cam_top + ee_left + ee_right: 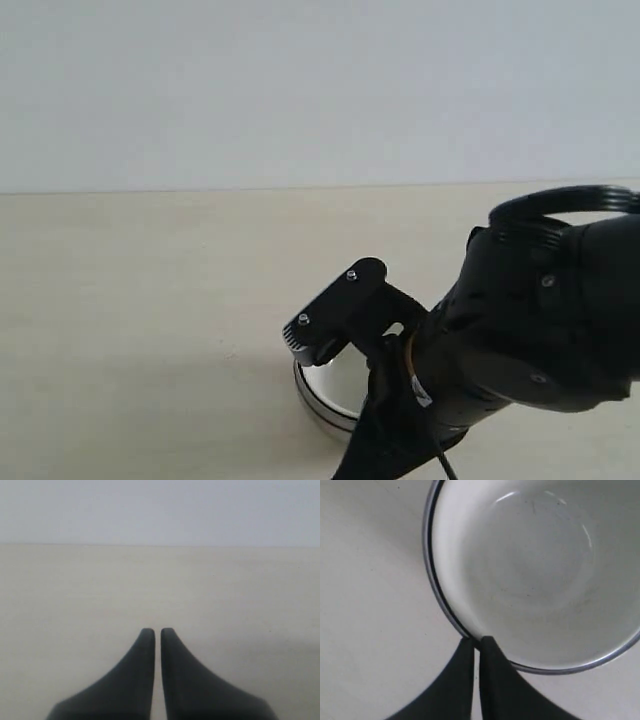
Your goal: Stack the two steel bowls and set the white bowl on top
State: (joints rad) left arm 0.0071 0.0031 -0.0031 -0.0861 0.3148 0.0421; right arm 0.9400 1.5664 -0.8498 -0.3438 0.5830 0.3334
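Looks nearly done: glossy white ceramic bowl [535,580] sits nested in a shiny round steel bowl [318,404] (second steel one not visible). Right gripper [476,642] pressed together at the rim, left gripper [157,632] closed, empty.

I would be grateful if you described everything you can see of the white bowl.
The white bowl is round, glossy and off-white. It looks ceramic, plain and empty, with a few faint marks inside. It sits upright, nested in a steel bowl whose shiny rim rings it, on the pale table. The right pincer, shut, has its tips right at the bowl's rim; whether they touch it cannot be told.
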